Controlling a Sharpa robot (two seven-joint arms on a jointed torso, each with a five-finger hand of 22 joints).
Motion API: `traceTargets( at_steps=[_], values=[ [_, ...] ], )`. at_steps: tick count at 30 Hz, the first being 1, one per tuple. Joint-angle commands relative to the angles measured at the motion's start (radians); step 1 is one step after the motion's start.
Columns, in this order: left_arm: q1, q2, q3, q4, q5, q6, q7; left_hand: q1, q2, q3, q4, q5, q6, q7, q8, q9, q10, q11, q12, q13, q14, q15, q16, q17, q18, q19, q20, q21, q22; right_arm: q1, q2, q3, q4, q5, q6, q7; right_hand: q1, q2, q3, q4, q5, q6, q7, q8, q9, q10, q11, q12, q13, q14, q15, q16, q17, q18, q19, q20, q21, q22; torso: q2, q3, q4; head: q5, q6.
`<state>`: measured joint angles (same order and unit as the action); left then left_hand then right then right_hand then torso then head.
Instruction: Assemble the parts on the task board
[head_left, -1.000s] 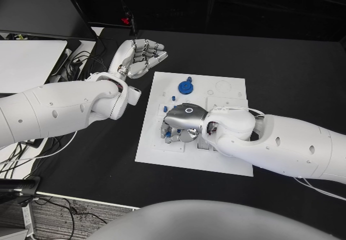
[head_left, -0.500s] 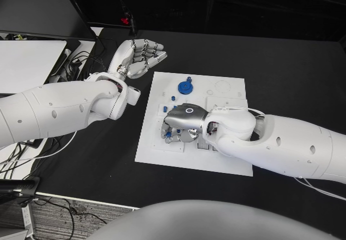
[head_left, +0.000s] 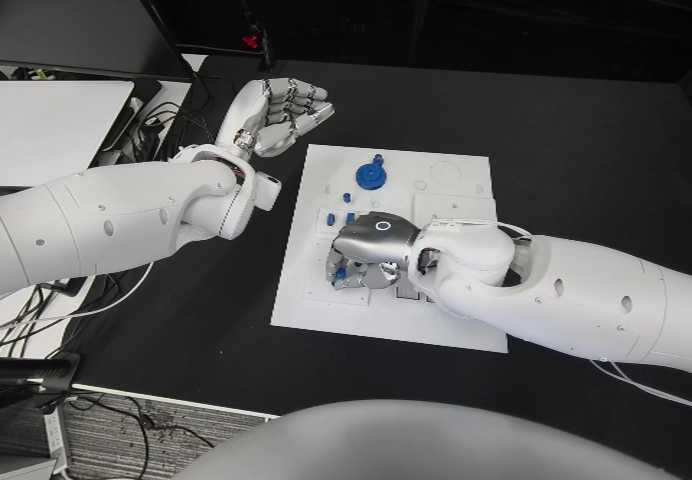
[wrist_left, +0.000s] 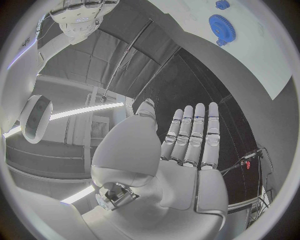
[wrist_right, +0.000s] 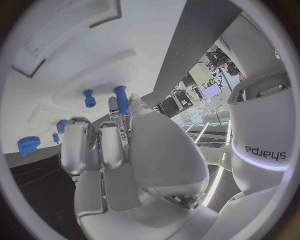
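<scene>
Task board: white plate, centre of the black table. Blue gear: flat on the board's far part, a smaller blue piece just beyond it. Small blue pegs: standing near the board's left edge, far side of the right hand. Right hand: over the board's left-middle, fingers curled downward; the right wrist view shows a blue peg at its fingertips, though whether they pinch it cannot be told. Left hand: above the table beyond the board's far-left corner, well apart from the parts, fingers straight and side by side, holding nothing
</scene>
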<state>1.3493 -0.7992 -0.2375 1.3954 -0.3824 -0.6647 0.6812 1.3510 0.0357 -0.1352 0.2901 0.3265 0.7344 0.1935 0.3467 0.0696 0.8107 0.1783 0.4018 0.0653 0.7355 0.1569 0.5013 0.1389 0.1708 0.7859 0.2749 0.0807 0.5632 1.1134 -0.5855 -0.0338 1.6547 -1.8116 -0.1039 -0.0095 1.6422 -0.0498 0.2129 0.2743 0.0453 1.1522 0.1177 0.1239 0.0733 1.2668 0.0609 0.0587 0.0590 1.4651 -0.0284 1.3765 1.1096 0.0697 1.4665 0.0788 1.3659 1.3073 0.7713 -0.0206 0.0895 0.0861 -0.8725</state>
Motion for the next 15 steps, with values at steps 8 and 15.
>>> traceTargets(
  at_steps=[8, 15],
  values=[
    [0.002, 0.000, 0.001, 0.001, 0.002, 0.002, 0.046, 0.000, 0.008, -0.006, 0.002, 0.005, -0.007, 0.027, 0.007, -0.001, -0.005, -0.001, 0.007, -0.001, -0.006, 0.002, 0.004, -0.001, 0.011, 0.007, 0.000, -0.006, -0.001, -0.004, -0.009, -0.004, -0.003, 0.004, -0.046, 0.007, 0.011, -0.001, 0.008, -0.001, 0.003, 0.003, 0.002, 0.001, 0.001, 0.007, -0.004, 0.004, 0.002, 0.033, 0.007, 0.001, 0.002, -0.015, 0.008, 0.004, -0.003, 0.142, -0.001, -0.0006, 0.0007, 0.001, 0.000],
    [0.002, 0.000, 0.001, 0.001, 0.002, 0.002, 0.045, 0.000, 0.008, -0.006, 0.002, 0.005, -0.007, 0.027, 0.007, -0.001, -0.005, -0.001, 0.007, -0.001, -0.006, 0.002, 0.004, -0.001, 0.011, 0.007, 0.000, -0.006, -0.001, -0.004, -0.006, -0.004, -0.006, -0.002, -0.007, 0.000, 0.010, -0.004, 0.009, -0.001, 0.003, -0.003, 0.007, -0.005, -0.001, -0.002, 0.000, 0.001, 0.001, 0.033, 0.009, 0.001, 0.000, -0.015, 0.008, 0.006, -0.003, 0.142, -0.001, -0.0006, 0.0011, -0.001, 0.000]
  ],
)
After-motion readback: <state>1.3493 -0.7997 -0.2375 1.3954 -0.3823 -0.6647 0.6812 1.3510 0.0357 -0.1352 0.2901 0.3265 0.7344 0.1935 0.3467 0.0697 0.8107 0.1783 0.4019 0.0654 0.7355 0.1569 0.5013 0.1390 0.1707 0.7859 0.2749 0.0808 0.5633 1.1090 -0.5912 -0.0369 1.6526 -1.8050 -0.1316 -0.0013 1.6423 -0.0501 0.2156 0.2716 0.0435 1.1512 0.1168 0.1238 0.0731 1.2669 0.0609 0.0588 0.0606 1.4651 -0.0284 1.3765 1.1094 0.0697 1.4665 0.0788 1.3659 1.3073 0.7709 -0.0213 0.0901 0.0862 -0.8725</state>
